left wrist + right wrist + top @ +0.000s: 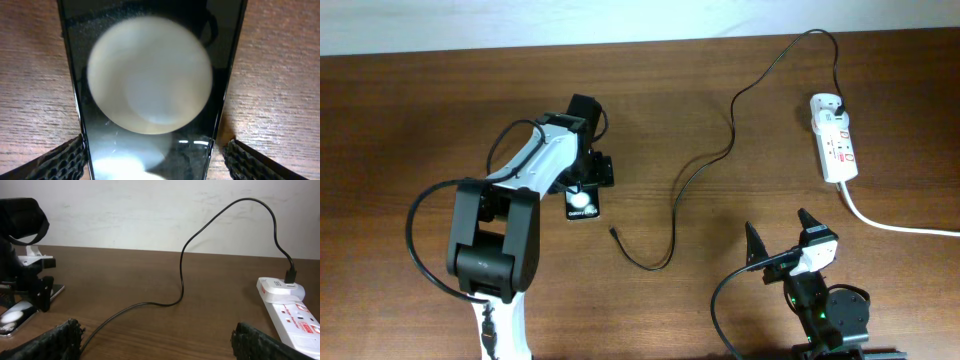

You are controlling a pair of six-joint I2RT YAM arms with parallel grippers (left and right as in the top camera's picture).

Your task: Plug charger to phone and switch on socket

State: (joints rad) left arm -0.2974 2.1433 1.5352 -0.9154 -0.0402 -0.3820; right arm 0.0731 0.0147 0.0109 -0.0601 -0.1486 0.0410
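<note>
TABLE VIEW: You have one phone (582,205), one charger (732,130), one socket (836,148) and two grippers. The phone, a glossy black slab with a white round spot, lies flat between the left gripper's (154,165) parted fingers (57,162). The charger's loose tip lies just right of the phone. Farther right, its plug sits in the socket. The right gripper (778,225) gapes empty.

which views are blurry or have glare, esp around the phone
Left wrist: the phone fills the middle of the frame, its white spot soft and out of focus, with glare low on its face. Right wrist: charger and socket are sharp, and the phone glints at the left edge. Overhead: even light, everything sharp, only the wall at the top very bright.
</note>
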